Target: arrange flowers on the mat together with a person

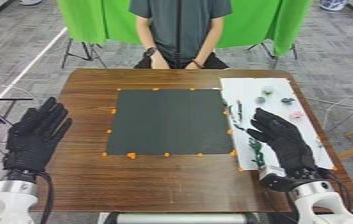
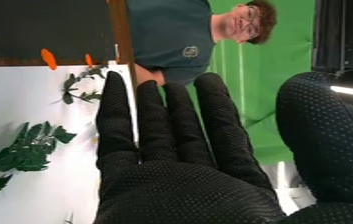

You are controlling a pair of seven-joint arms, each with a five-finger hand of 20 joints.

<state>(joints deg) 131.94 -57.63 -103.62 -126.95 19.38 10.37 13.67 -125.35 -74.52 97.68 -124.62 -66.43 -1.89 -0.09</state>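
Observation:
A dark mat (image 1: 168, 122) lies bare on the table, held down with orange tape. On the white sheet (image 1: 252, 87) at the right lie small flower heads: a pale green one (image 1: 267, 90), a pink one (image 1: 297, 114) and grey-blue ones (image 1: 288, 100). Green leafy stems (image 1: 256, 150) rest on the sheet's left part. My right hand (image 1: 282, 140) is above the sheet, open. My left hand (image 1: 36, 137) is open left of the mat. In the right wrist view my right hand (image 2: 186, 190) has straight fingers, with leaves (image 2: 26, 152) and a thin sprig (image 2: 82, 89) on the white sheet.
Brown table wood (image 1: 168, 180) surrounds the mat. A person sits across the table, both hands (image 1: 193, 65) low at its far edge, touching no flowers. Behind the person hangs a green cloth (image 1: 252, 25).

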